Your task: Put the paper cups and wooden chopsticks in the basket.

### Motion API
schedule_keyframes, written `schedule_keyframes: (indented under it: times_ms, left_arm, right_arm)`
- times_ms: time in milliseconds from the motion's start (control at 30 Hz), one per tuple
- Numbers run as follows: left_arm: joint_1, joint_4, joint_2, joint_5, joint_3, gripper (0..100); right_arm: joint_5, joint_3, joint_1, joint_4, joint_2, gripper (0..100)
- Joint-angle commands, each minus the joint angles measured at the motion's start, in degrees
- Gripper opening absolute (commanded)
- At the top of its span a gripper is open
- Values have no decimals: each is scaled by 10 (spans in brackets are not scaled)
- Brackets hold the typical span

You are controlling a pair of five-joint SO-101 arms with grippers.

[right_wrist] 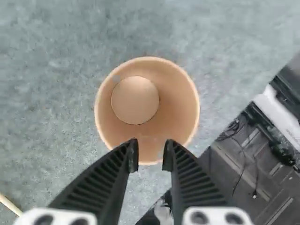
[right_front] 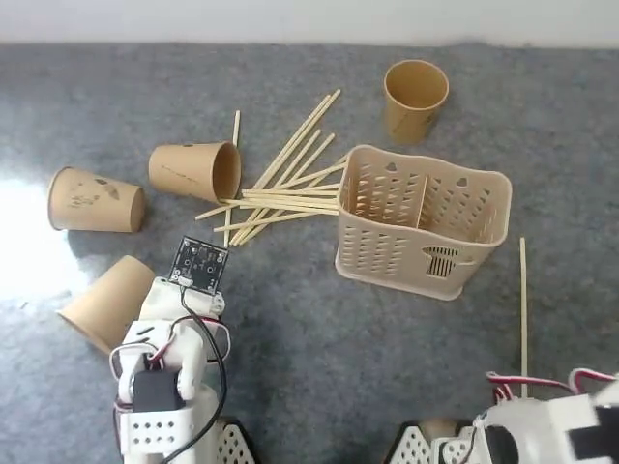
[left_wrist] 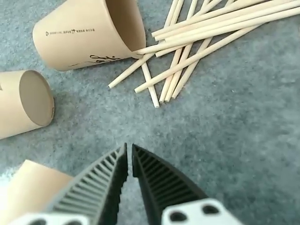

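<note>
While our left gripper (left_wrist: 129, 152) hangs clenched and empty, our right gripper (right_wrist: 150, 151), slightly parted, hovers above a tan paper cup (right_wrist: 140, 101) standing mouth-up.

Tan cups (right_front: 195, 170), pale chopsticks (right_front: 290, 198), beige slotted basket (right_front: 387, 253), grey mat (right_front: 290, 329).

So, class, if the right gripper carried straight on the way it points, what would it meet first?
Most likely the near rim of the upright paper cup just ahead of the right gripper; depth is unclear.
</note>
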Motion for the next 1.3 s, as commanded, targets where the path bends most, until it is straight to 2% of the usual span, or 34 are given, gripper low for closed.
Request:
schedule_keyframes:
  times_ms: [0, 167, 533, 1000, 1267]
  left_arm:
    - [-3, -12, -7, 5, -10, 22]
    - [-3, -12, -7, 5, -10, 22]
    - [-3, -14, -7, 4, -10, 22]
    - [-3, -14, -6, 4, -10, 22]
    - [-3, -13, -6, 4, -10, 22]
  right_arm:
    - [11, -38, 4, 5, 29, 97]
    - [11, -40, -5, -2, 66, 97]
    - [9, -107, -30, 51, 41, 97]
    - [-13, -105, -105, 47, 44, 97]
    - [-31, -108, -92, 19, 115, 97]
